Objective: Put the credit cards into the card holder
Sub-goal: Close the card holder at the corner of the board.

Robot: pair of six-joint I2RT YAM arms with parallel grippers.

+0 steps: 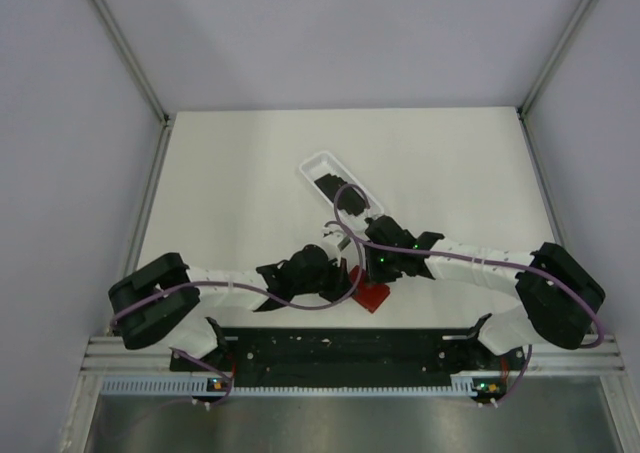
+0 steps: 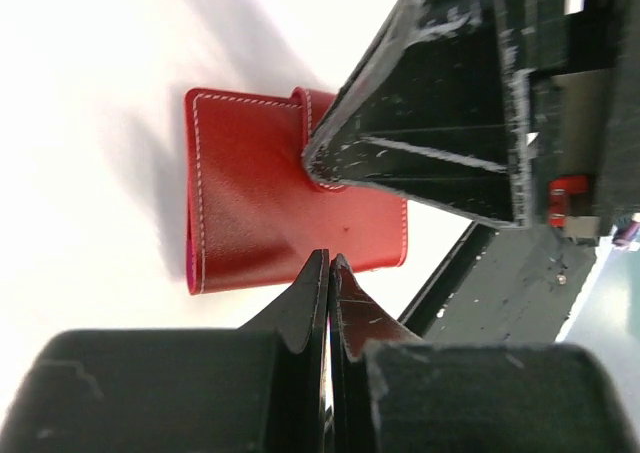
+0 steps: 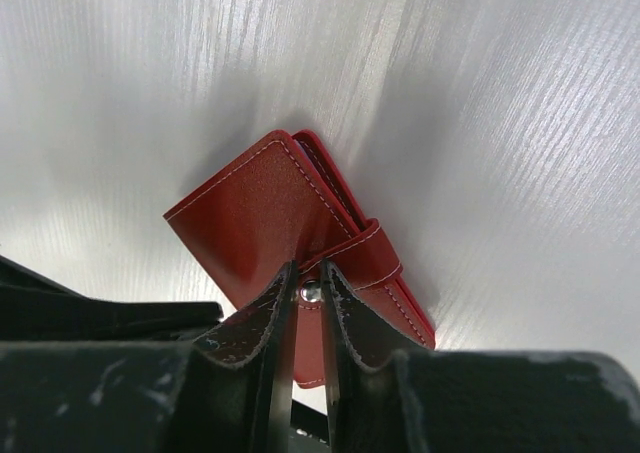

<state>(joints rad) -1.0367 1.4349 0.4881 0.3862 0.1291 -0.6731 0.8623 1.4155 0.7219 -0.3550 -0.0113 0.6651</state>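
The card holder (image 1: 375,296) is a red wallet lying closed on the white table near the front edge, also seen as the card holder (image 2: 250,203) and the card holder (image 3: 245,223). My right gripper (image 3: 311,271) comes down on its closure tab (image 3: 368,256), fingertips pinched on the tab's end with the silver snap showing between them. My left gripper (image 2: 329,258) is shut and empty, its tips at the wallet's near edge. Both grippers, left gripper (image 1: 343,279) and right gripper (image 1: 372,271), crowd over the wallet. Black credit cards (image 1: 330,185) lie in the white tray.
The white oblong tray (image 1: 318,157) lies slanted at mid table behind the arms. The black mounting rail (image 1: 340,348) runs along the front edge just below the wallet. The right gripper's finger (image 2: 420,143) fills the upper right of the left wrist view.
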